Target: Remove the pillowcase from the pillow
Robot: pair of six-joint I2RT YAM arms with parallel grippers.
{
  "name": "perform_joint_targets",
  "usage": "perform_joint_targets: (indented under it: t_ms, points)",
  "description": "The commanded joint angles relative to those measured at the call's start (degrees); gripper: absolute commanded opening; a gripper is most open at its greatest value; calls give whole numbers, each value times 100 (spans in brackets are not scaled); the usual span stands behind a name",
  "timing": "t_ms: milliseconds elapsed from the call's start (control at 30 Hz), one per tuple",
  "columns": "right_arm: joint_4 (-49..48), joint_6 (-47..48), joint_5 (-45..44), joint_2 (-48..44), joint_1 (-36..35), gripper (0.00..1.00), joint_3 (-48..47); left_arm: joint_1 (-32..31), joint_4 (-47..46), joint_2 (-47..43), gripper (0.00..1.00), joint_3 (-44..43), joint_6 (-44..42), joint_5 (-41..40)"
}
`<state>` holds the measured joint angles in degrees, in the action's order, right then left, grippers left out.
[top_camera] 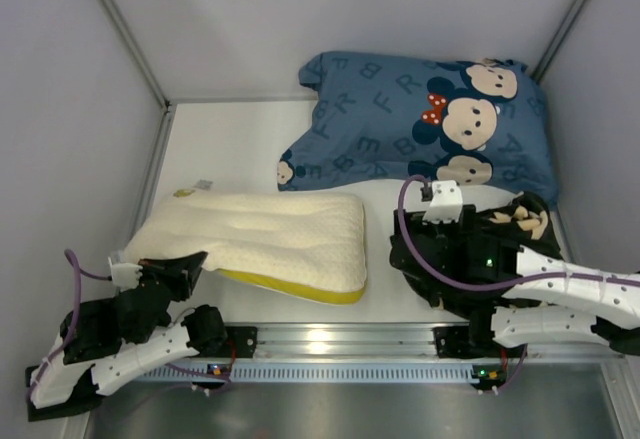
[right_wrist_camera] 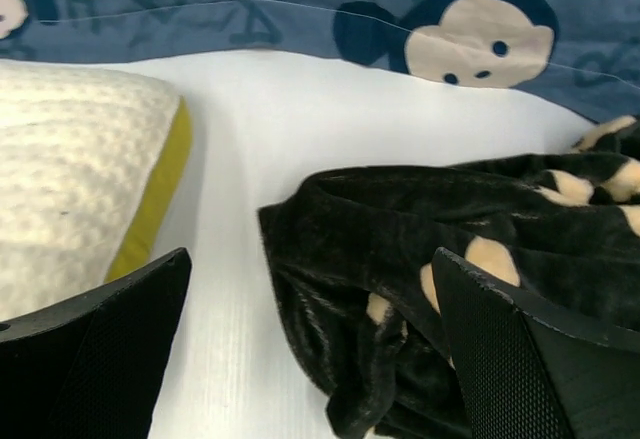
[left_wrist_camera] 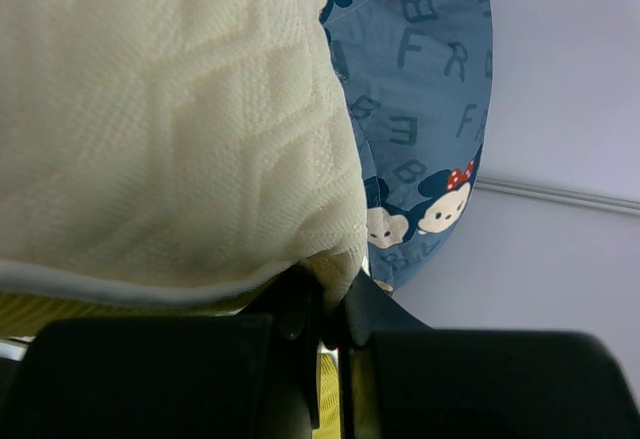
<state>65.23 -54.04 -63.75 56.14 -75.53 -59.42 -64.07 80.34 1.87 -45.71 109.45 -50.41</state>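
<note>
The pillowcase (right_wrist_camera: 400,229) is limp, light plush (grab any fold); the right end effector (right_wrist_camera: 312,259) is spread over it, and the left end effector (left_wrist_camera: 330,304) pinches the pillow (left_wrist_camera: 170,109).

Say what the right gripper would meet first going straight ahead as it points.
Most likely the pillowcase: its crumpled edge lies just ahead, between the open fingers of the right gripper, though depth is unclear.

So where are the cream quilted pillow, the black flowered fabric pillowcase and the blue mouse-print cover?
Cream quilted pillow (top_camera: 260,234): top view, middle of its face.
Black flowered pillowcase (right_wrist_camera: 400,224): right wrist view, upper fold.
Blue mouse-print cover (top_camera: 380,109): top view, lettered middle.
</note>
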Motion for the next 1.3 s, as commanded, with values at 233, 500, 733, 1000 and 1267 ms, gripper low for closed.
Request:
perform_joint_targets:
  t_ms: [233,500,733,1000,1267]
  points:
    - [-2971,2565,2652,177,213,93,-272,35,28,-3,79,-121,-554,-294]
    - [-3587,2838,3948,1399,240,74,-114,35,-167,1359,99,-1009,-1365,338]
    - [-4553,2592,5027,2198,249,47,466,35,-510,2054,99,-711,-1418,235]
    - [-6873,1696,7776,3947,12,25,836,35,-519,1941,99,-1089,-1654,391]
    - [-9042,651,9029,5484,73,21,-243,35,-545,1448,97,-1019,-1699,655]
